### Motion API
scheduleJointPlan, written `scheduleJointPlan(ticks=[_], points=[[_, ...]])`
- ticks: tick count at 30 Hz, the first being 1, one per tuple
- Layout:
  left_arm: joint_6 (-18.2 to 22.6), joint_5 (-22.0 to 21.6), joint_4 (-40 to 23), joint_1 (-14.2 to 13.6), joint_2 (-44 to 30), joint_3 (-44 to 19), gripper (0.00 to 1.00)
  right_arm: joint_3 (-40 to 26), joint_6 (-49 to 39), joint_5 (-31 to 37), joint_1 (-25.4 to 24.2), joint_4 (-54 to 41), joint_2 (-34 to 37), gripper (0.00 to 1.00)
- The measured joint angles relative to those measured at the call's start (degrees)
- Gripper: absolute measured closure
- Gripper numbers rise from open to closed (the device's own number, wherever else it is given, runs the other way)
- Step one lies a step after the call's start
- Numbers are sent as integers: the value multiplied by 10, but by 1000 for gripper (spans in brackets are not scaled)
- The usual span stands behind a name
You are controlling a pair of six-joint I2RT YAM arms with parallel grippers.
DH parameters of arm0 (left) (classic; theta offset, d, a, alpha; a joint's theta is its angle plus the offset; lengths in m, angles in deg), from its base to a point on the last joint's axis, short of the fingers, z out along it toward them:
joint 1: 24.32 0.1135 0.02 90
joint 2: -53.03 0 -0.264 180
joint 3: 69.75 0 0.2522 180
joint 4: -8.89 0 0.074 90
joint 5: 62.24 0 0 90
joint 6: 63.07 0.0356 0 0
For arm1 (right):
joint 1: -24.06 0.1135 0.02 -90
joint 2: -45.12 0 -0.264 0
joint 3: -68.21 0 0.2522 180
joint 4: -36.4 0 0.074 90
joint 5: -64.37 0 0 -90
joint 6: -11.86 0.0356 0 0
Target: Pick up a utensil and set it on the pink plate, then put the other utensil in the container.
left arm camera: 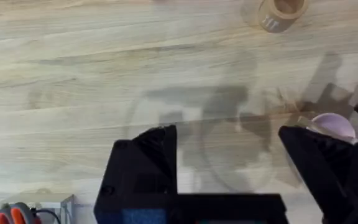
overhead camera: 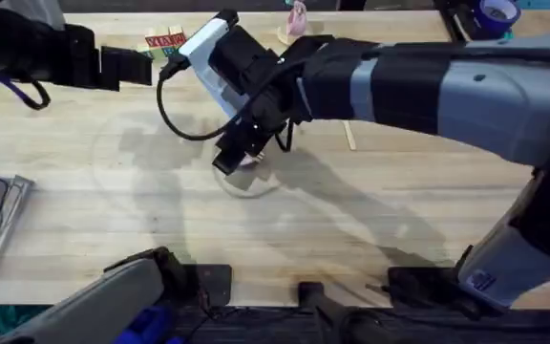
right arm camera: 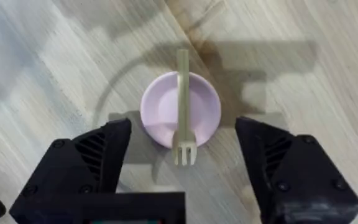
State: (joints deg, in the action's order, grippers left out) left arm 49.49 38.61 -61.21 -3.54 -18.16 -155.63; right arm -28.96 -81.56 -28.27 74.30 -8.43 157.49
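Wooden table (overhead camera: 84,220) from overhead: my right gripper (overhead camera: 240,151) hangs over the pink plate (overhead camera: 246,164). My left wrist view shows my left gripper (left arm camera: 229,174) spread wide, empty, the container (left arm camera: 281,12) well apart. My right wrist view: jaws wide, the fork (right arm camera: 183,106) lies across the plate. I judge step one done; the spoon remains.

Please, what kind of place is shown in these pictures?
Probably a robot test bench, not a home: a bare pale wooden tabletop, two black robot arms, and a small wooden fork lying across a small round pink plate beneath the open right pincer.
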Motion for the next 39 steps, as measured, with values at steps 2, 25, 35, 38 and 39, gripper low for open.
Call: scheduleJointPlan(ticks=[2, 25, 35, 38, 39], points=[[0, 0, 0, 0, 0, 0, 8, 0, 0, 0, 0, 0, 0, 5], [60, 103, -29, -11, 0, 0, 8, 0, 65, 152, -185, -223, -172, 6], [112, 132, -2, -25, 0, 0, 8, 0, 145, 166, -240, -243, -176, 5], [115, 131, -12, -25, 0, 0, 8, 0, 150, 166, -240, -243, -176, 8], [116, 131, -15, -25, 0, 0, 8, 0, 151, 166, -240, -243, -176, 6]])
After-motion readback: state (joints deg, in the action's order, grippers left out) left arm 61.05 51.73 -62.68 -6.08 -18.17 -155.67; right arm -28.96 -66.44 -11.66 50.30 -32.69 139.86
